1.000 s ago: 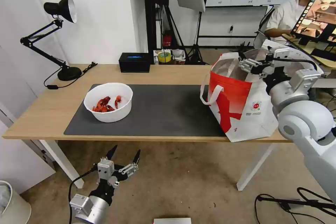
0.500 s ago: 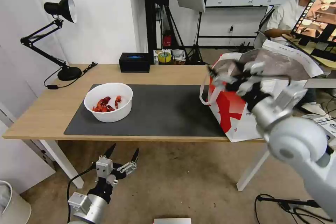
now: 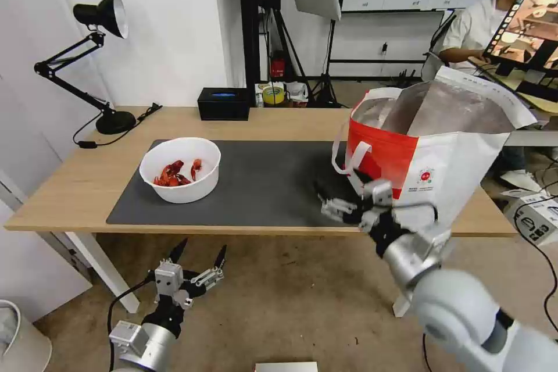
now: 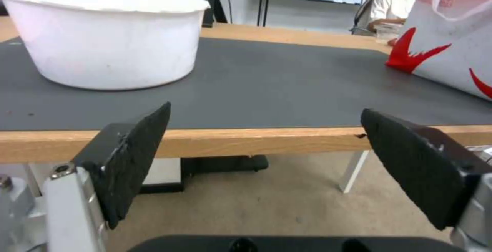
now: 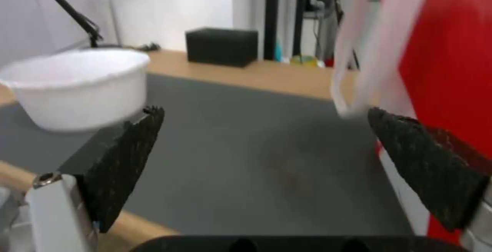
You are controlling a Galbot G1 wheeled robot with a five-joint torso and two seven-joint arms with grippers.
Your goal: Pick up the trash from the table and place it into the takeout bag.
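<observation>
Table (image 3: 75, 186): bowl (image 3: 181, 169) on mat (image 3: 273, 186); takeout bag (image 3: 430, 151) at right. Right gripper (image 3: 343, 195) spread, empty, beside bag; left gripper (image 3: 197, 251) spread, empty, below table edge.

The right gripper (image 5: 266, 167) hangs with jaws spread wide over the dark mat (image 5: 246, 148); past it, the white bowl (image 5: 77, 87) sits well apart from the red takeout bag (image 5: 446, 71).

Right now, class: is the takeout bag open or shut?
Open: the bag stands upright, its mouth wide and the silver foil lining visible inside.
</observation>
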